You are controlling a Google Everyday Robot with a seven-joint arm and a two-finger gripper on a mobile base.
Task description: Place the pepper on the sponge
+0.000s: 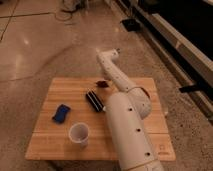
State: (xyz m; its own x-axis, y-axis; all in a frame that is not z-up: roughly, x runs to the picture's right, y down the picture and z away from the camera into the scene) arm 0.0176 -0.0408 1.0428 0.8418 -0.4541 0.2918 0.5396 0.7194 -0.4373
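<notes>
Four small things sit on the wooden table (55, 145): the blue sponge (61, 113) near the left edge, a white cup (79, 134) in front of it toward the near edge, a black bar (94, 100) lying at a slant near the middle, and the pepper (104, 84) close to the far edge. The pepper shows only as a small dark red patch, and its stem cannot be picked out. It is well apart from the sponge, with the black bar between them.

Much of the table's right half is hidden by the robot's white arm (127, 130), which rises from the bottom of the view, is cut off there, and bends at a joint above the far edge. The gripper (101, 81) is hard to make out: it appears only as a dark blur right at the pepper, below the arm's last link, and the two merge. Whether the gripper is open or closed, and whether it touches the pepper or merely hangs over it, cannot be told. The sponge's top is bare, and the cup's inside looks light and empty.
</notes>
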